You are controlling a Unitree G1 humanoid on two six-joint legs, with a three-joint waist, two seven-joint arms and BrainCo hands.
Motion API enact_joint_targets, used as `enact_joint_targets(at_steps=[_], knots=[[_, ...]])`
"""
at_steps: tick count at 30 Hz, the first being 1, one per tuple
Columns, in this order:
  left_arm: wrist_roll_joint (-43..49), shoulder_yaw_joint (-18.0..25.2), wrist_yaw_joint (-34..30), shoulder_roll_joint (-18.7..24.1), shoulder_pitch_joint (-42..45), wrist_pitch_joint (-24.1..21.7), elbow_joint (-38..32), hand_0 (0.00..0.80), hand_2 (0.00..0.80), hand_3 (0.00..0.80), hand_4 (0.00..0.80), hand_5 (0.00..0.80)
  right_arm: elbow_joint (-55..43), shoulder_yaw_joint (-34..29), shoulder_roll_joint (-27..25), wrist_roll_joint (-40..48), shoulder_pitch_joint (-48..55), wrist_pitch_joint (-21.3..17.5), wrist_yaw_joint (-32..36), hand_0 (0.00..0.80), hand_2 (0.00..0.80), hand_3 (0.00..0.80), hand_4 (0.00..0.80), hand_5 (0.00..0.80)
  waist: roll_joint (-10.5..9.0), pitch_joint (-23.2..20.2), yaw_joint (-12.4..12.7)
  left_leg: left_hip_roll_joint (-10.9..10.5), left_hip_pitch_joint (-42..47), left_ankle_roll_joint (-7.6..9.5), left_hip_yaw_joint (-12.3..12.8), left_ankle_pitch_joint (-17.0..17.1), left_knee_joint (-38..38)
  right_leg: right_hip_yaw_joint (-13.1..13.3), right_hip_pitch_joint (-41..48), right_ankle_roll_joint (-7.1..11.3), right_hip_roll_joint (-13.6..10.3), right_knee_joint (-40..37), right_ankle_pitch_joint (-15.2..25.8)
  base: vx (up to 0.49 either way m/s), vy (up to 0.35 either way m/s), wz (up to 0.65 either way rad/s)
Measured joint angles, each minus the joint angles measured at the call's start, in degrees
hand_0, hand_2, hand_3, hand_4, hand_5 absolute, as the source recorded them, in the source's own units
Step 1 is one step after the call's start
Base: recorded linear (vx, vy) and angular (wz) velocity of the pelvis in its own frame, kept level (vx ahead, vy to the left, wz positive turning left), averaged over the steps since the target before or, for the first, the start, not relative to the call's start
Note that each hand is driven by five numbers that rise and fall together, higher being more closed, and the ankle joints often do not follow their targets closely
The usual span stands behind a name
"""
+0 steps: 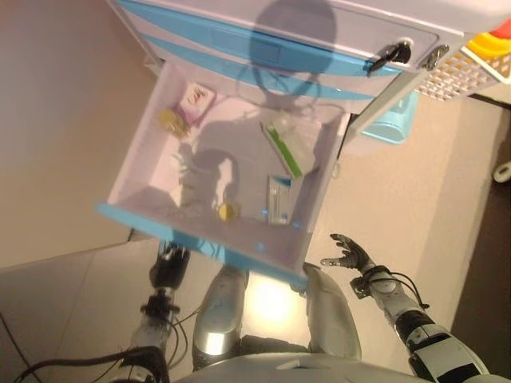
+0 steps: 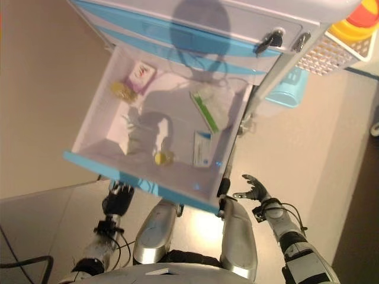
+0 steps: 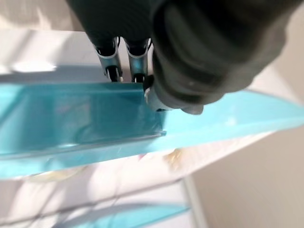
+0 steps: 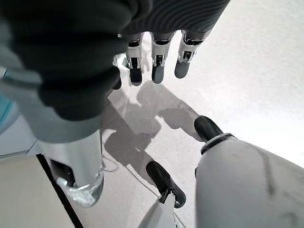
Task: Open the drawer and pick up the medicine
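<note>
The medicine boxes lie in the open drawer (image 1: 144, 209): a green-and-white box (image 1: 281, 147) toward the back right, a blue-and-white box (image 1: 279, 199) near the front beside a small yellow item (image 1: 229, 211). My left hand (image 1: 170, 266) sits under the drawer's blue front panel (image 3: 71, 118), its fingers closed on the panel's edge. My right hand (image 1: 348, 254) hangs relaxed and empty beside the drawer. Opening looks done; next I should reach in for a box.

White drawer (image 1: 152, 136) with a light-blue front; inside, a green-striped box (image 1: 281, 148) and a pink-and-white packet (image 1: 196, 100).
</note>
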Motion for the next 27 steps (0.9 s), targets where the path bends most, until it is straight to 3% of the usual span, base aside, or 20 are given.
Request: enact_joint_targets(at_steps=[1,2,3,5,9,12,14,16,20,23,27], knots=[[1.0,0.9,1.6,-0.8,-0.5,0.1,0.9,0.8,0.8,0.8,0.8,0.8,0.9,-0.2,-0.1,0.0,-0.2,0.0,0.1,0.0,0.0,0.0,0.0,0.0,0.27,-1.0,0.4,0.0,0.0,-0.16,0.0,0.1,-0.4,-0.4,-0.2,-0.16,-0.1,0.6,-0.4,0.055,0.0,0.23],[2.0,1.9,2.7,-1.3,-0.4,0.2,2.1,0.533,0.533,0.533,0.533,0.533,1.5,-0.3,-0.2,0.0,-0.1,-0.1,0.2,0.0,0.0,0.0,0.0,0.0,0.48,-2.3,0.6,0.1,0.0,-0.29,-0.3,0.4,-0.9,-0.7,-0.2,-0.22,-0.1,0.7,-0.7,0.072,0.012,0.17],[3.8,2.8,4.3,-1.6,-0.4,0.2,2.6,0.0,0.0,0.0,0.0,0.0,2.2,-0.4,-0.5,0.0,0.1,-0.1,0.5,0.0,0.0,0.0,0.0,0.0,0.86,-3.7,0.7,0.1,0.0,-0.36,-0.5,0.5,-1.0,-1.1,-0.1,-0.27,-0.1,0.6,-0.9,0.083,0.019,0.21],[9.2,3.9,7.8,-1.8,-0.5,-0.6,5.2,0.0,0.0,0.0,0.0,0.0,3.9,-1.9,-1.1,0.0,0.3,-0.1,1.4,0.0,0.0,0.0,0.0,0.0,1.91,-6.1,0.7,0.0,1.2,-0.4,-1.0,0.7,-1.5,-2.1,1.5,-0.14,-0.1,0.2,-1.4,0.085,0.033,0.25],[21.8,8.5,16.2,0.2,2.1,-8.1,14.2,0.0,0.0,0.0,0.0,0.0,6.6,-2.5,-2.5,-0.8,1.3,-1.1,1.0,0.0,0.0,0.0,0.0,0.0,4.08,-10.8,1.7,-0.1,2.2,-0.35,-1.3,0.7,-1.7,-4.0,3.5,-0.08,-0.3,-0.6,-2.5,0.089,0.039,0.25],[30.4,9.2,23.0,3.6,5.6,-11.9,18.4,0.0,0.0,0.0,0.0,0.0,7.6,-2.5,-2.3,-2.3,1.7,-1.4,-0.5,0.0,0.0,0.0,0.0,0.0,4.0,-12.1,1.9,-0.1,2.8,-0.36,-1.2,0.7,-1.7,-5.0,4.4,-0.11,-0.6,-0.5,-3.3,0.096,0.048,0.2],[36.7,9.0,26.8,4.9,7.4,-14.0,18.9,0.0,0.0,0.0,0.0,0.0,7.6,-2.8,-1.8,-2.7,3.2,-1.3,-2.4,0.0,0.0,0.0,0.0,0.0,2.83,-13.0,2.0,-0.3,3.0,-0.28,-1.1,0.7,-1.7,-5.4,4.8,-0.12,-0.9,-0.4,-3.7,0.074,0.027,0.14],[45.1,6.5,30.8,6.0,8.7,-15.8,18.9,0.0,0.0,0.0,0.0,0.0,7.6,-3.7,-0.8,-3.0,4.7,-1.3,-4.3,0.0,0.0,0.0,0.0,0.0,1.54,-13.9,1.9,-0.5,3.2,0.1,-0.3,0.7,-1.7,-5.3,5.0,0.2,-1.1,-0.4,-3.7,0.051,0.026,0.01],[68.6,-6.3,40.0,9.1,7.5,-18.6,18.0,0.0,0.0,0.0,0.0,0.0,7.5,-4.3,-0.1,-3.7,7.9,1.5,-9.4,0.0,0.0,0.0,0.0,0.0,-1.94,-15.8,1.2,-1.1,4.7,1.11,1.2,0.7,-3.0,-3.7,5.5,0.99,-1.6,-0.5,-3.6,0.036,0.025,-0.07],[72.0,-9.1,41.7,9.1,6.6,-17.2,17.7,0.0,0.0,0.0,0.0,0.0,6.9,-7.2,0.5,-2.7,8.8,4.0,-14.4,0.0,0.0,0.0,0.0,0.0,-3.75,-17.8,-1.1,-1.0,5.7,1.81,2.5,0.5,-3.8,-1.0,5.9,1.82,-0.9,-1.5,-2.9,0.039,-0.001,-0.22],[74.0,-10.8,41.9,8.8,6.8,-13.7,17.9,0.0,0.0,0.0,0.0,0.0,-2.2,-11.6,0.5,0.2,13.0,5.8,-21.3,0.0,0.0,0.0,0.0,0.0,-3.8,-18.5,-4.1,-1.0,7.1,2.63,4.0,-0.3,-3.8,2.2,7.5,2.36,0.2,-4.1,-1.7,0.03,0.006,-0.22]])
